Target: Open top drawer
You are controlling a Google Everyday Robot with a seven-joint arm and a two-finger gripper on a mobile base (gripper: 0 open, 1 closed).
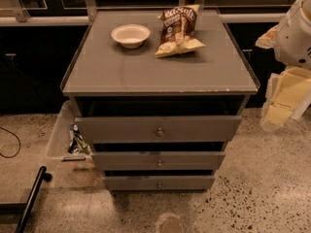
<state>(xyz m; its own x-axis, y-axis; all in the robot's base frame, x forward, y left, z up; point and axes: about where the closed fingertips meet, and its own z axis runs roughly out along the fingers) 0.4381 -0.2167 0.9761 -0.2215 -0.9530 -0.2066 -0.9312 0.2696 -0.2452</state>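
Observation:
A grey cabinet stands in the middle of the camera view with three grey drawers in its front. The top drawer is the widest and tallest, with a small round metal knob at its centre. Its front stands out toward me, ahead of the two narrower fronts below, with a dark gap above it. My gripper hangs at the right edge of the view, below the white arm. It is right of the cabinet, higher than the top drawer, and touches nothing.
A white bowl and a bag of chips lie on the cabinet top. A clear plastic bin with small items stands against the cabinet's left side. A black pole and a cable lie on the speckled floor at left.

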